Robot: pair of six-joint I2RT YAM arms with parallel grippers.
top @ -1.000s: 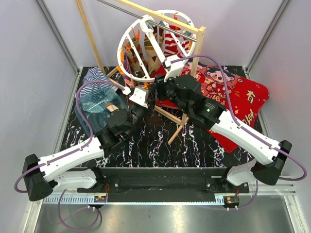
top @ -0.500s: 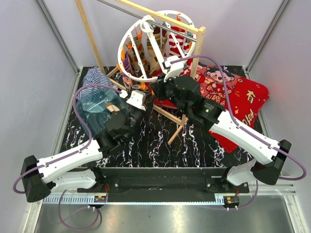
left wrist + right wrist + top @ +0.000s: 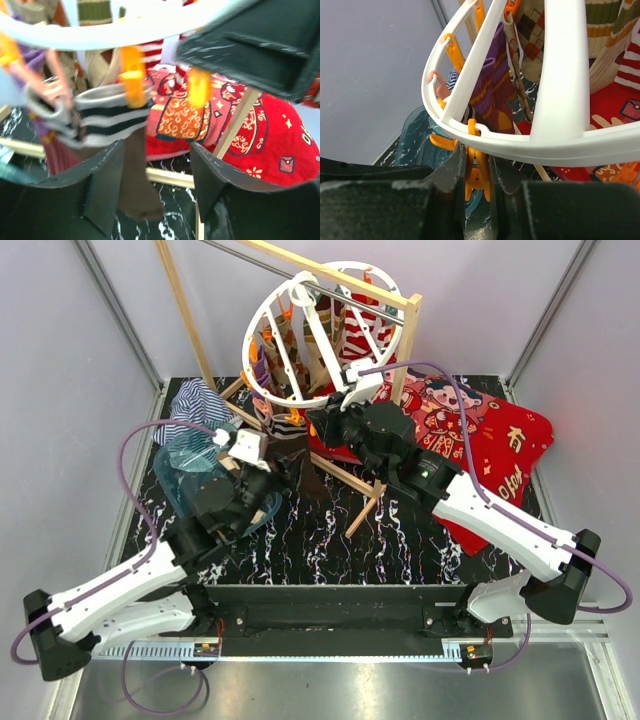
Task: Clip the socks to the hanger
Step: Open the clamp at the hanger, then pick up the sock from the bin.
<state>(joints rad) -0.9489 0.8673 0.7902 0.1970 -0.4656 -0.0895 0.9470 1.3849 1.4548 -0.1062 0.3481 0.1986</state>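
My right end effector point(image 3: 477, 170) clamped an orange plastic clip point(image 3: 477, 186) at 6 o'clock on the round white plastic hanger point(image 3: 560, 75), probably steadying it. My left end effector point(image 3: 155, 172) stood wide and empty, with the black-striped brown sock point(image 3: 107, 120) clipped at its 11 o'clock.

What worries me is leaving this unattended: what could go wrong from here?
1. The right gripper is shut on an orange clip under the hanger rim; pulling away unreleased could drag the hanger askew.
2. The left gripper stands open close to the striped-cuff sock clipped to the hanger; its fingers could snag the sock and tug it loose.
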